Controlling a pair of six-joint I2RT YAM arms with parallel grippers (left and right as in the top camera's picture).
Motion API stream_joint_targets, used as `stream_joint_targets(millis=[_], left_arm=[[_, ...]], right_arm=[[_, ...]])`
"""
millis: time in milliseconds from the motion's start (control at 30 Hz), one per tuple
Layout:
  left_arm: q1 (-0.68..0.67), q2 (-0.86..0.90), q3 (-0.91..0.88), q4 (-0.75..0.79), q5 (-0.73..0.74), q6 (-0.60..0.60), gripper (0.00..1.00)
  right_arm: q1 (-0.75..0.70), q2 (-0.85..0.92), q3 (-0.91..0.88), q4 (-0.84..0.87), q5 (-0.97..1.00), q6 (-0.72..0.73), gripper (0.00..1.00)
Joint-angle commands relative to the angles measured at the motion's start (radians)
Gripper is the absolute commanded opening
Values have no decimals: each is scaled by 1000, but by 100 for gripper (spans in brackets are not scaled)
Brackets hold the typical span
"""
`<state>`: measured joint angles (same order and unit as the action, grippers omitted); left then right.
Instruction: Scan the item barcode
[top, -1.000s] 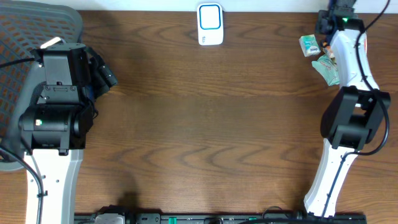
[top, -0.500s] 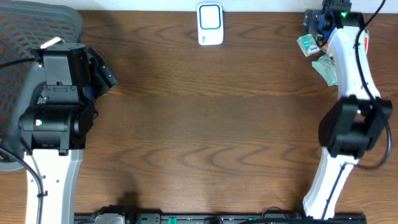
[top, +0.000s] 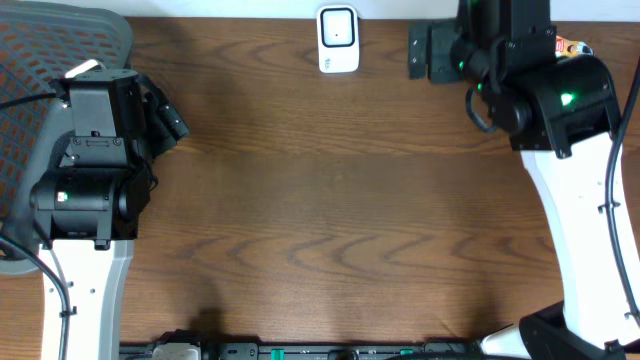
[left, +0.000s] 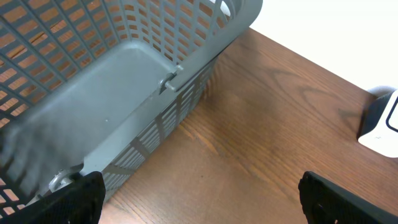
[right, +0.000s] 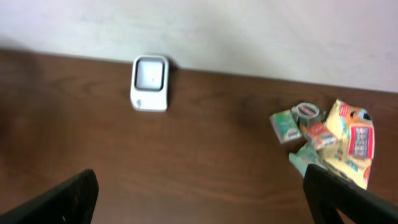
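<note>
Both our right gripper (right: 202, 202) and left gripper (left: 205, 202) are spread wide, empty. The packets (right: 323, 134) sit mid-right in the right wrist view, near the back edge of the table (right: 217, 155). They look light and crinkly, so we'd pinch the small boxy one's sides. Bare wood all the way to the scanner (right: 150, 83), upper left.
</note>
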<state>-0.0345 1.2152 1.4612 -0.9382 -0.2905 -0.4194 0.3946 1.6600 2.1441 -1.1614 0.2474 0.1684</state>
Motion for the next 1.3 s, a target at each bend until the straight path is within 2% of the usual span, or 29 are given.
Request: stream_joint_targets(millis=[0,200,333,633,833,1067,1267], left_arm=[[3,-7,13,-1,-10,-5,97],[3,-7,13,-1,-10,-5,98],[3,-7,13,-1,-10,-5,98],[3,-7,13,-1,-10,-5,98],[3,-7,13,-1,-11,-5,98],[3,-7,13,-1,-10,-5,98],[3,-7,13,-1,-10,-5,98]], right_arm=[[34,-49,1,-50,35,22,99],[39,-103,-19,-141,77,91,99],[42,-196,-133,-108,103,131,99],[58,-600,-790,307,98,119,99],[58,-762,-1100,493,83,120,99],[58,-772,-1216,439,83,120,99],[58,-754,-1230,435,82,154,99]])
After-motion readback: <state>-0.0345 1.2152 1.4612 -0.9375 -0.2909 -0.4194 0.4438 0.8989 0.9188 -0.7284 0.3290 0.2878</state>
